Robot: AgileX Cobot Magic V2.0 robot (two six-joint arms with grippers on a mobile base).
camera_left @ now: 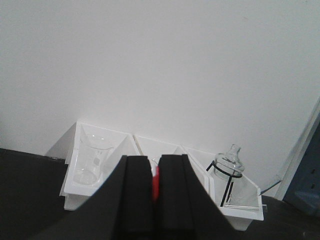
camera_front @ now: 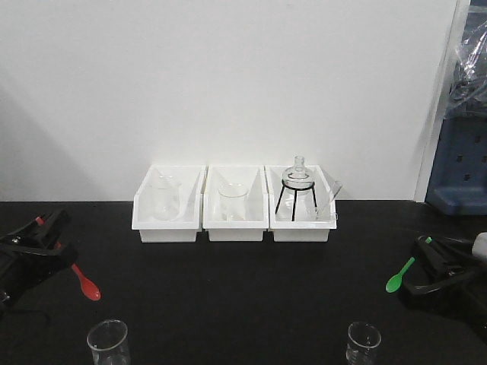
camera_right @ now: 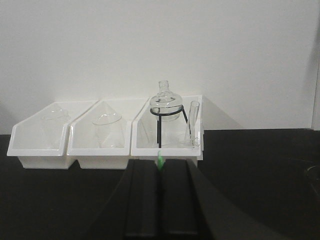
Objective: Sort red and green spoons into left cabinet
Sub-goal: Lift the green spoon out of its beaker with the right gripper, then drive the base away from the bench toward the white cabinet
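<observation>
The broad black tabletop (camera_front: pixel 243 304) carries everything in view, and you see no pale grey metal shelving cabinet on it or beside it in any of the three views, so the place where the spoons must end up lies outside the pictures. Against the white wall stands a row of three white plastic bins (camera_front: pixel 168 224) holding clear glassware; these are not your target. At the far right edge a blue perforated panel (camera_front: pixel 460 163) shows, too cropped for you to say what it belongs to. Your left gripper (camera_front: pixel 67 261) is held well above the table at the left, its black fingers (camera_left: pixel 137 200) drawn narrow onto the handle of the thin bright red plastic spoon (camera_front: pixel 87 285), whose bowl sticks out toward the middle. Your right gripper (camera_front: pixel 417 264) mirrors it at the right, its fingers (camera_right: pixel 177 200) pinched close on the thin bright green plastic spoon (camera_front: pixel 399 278). Two small clear glass beakers stand at the near edge, one (camera_front: pixel 107 341) toward the left and one (camera_front: pixel 364 342) toward the right, apart from both arms. Judge it so: both pickups are done, one spoon in each gripper, and all of the carrying and placing is left; neither spoon is in the cabinet, and you will likely have to turn or drive toward it before either can be set down
</observation>
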